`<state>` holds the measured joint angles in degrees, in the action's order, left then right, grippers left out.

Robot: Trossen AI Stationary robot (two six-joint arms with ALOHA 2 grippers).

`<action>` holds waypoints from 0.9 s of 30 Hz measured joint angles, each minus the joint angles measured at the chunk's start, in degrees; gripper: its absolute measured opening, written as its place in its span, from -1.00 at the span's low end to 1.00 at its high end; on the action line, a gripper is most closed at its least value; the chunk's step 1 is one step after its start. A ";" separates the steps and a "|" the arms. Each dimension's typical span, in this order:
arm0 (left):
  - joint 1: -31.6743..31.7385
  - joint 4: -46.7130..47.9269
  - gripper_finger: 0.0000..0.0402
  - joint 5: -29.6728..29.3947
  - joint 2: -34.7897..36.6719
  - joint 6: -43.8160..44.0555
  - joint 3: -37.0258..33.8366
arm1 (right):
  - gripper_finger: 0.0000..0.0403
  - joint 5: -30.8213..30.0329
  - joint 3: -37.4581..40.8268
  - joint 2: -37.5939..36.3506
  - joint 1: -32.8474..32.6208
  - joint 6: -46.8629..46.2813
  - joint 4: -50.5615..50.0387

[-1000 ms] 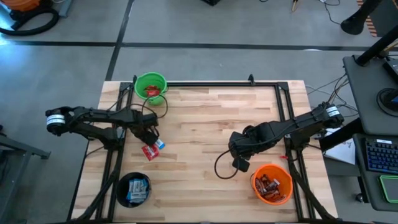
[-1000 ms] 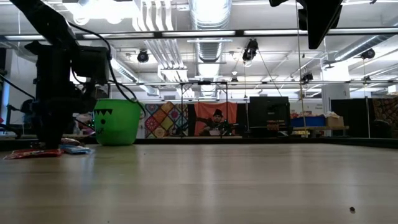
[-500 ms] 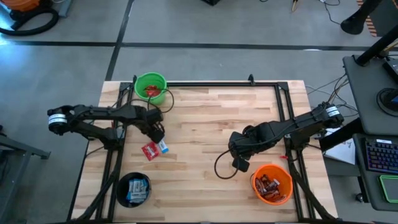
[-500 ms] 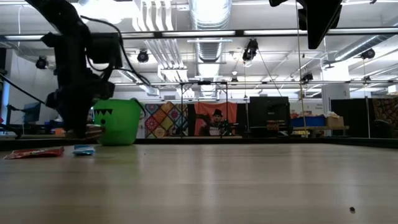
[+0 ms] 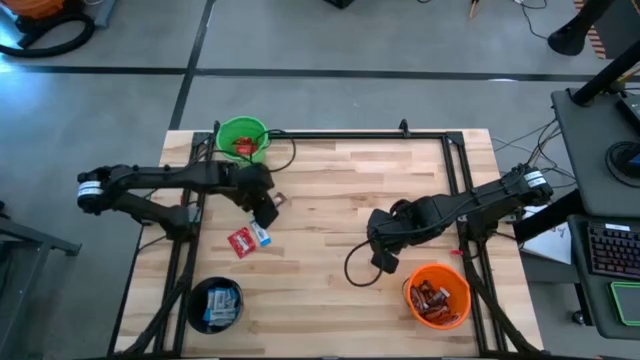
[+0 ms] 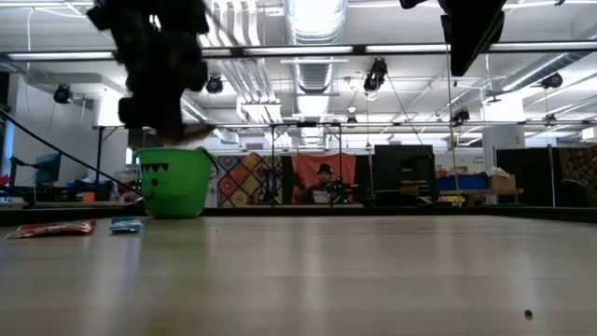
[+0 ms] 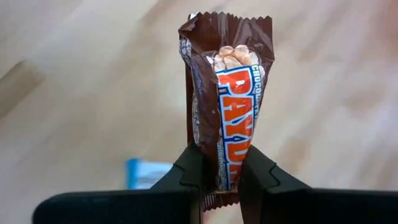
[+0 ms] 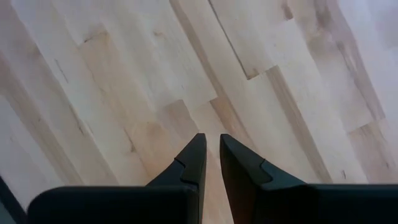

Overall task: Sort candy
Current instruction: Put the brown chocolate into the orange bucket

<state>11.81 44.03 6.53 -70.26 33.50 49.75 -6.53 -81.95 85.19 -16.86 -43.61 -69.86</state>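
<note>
My left gripper [image 5: 268, 207] hangs over the table's left half, right of the green bucket [image 5: 243, 138], shut on a dark brown candy bar [image 7: 227, 93]. In the low view the gripper [image 6: 166, 123] is well above the tabletop. A red packet [image 5: 240, 242] and a blue-and-white packet [image 5: 260, 235] lie flat on the wood nearer the front. My right gripper [image 5: 385, 262] hovers right of centre, fingers shut [image 8: 211, 146] with nothing between them. My left gripper pinches the brown bar near one end [image 7: 222, 177] between its two fingers, which lie across the bar's flat faces. The fingers slant down from above. The rest of the bar sticks out past the fingertips, lifted clear of the table.
The green bucket at the far left corner holds red packets. A black bucket [image 5: 215, 305] at the near left holds blue-and-white packets. An orange bucket [image 5: 437, 295] at the near right holds brown bars. Bare wood lies across the table's middle.
My left gripper has shut on the brown bar beside the red and blue packets. It has risen with the bar and moved a little toward the table's right and far side. The bar is lifted clear; the two packets stay on the table.
</note>
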 joint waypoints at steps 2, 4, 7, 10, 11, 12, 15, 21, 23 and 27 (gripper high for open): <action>-2.83 -0.04 -0.88 0.14 0.00 0.18 3.27 | -0.81 -1.12 0.00 0.02 0.02 -0.71 0.15; -5.56 -0.03 -0.88 0.12 0.00 0.24 6.58 | -0.81 -3.68 0.00 0.04 0.15 -2.59 0.14; -9.29 -0.32 -0.89 -2.52 0.04 0.55 11.02 | -0.81 -6.73 0.00 0.07 1.08 -6.90 0.16; -11.82 -0.40 -0.89 -5.35 0.07 0.62 14.04 | -0.81 -12.45 0.00 0.11 1.60 -10.64 0.36; -12.49 -0.48 -0.89 -6.13 -0.02 0.65 14.65 | -0.81 -15.18 0.00 0.11 1.60 -11.43 0.55; -13.14 -0.70 -0.89 -6.94 -0.14 0.67 15.13 | -0.81 -18.00 0.00 0.11 1.56 -12.51 1.08; -14.97 -2.93 -0.89 -8.48 -0.79 1.16 15.37 | -0.81 -27.80 0.00 0.11 1.38 -16.32 5.26; -17.04 -8.61 -0.92 -8.91 -3.51 1.06 15.20 | -0.81 -42.33 0.00 0.09 0.22 -16.21 21.98; -17.46 -10.86 -0.92 -10.01 -4.44 0.38 15.15 | -0.81 -42.39 0.00 0.08 0.22 -11.37 28.00; -17.54 -15.04 -0.92 -11.22 -6.21 -0.76 15.15 | -0.81 -40.08 0.00 0.09 0.26 -4.67 34.95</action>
<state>-5.74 28.99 -4.69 -76.47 32.73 64.90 -46.62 -81.95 85.27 -16.60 -48.29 -34.91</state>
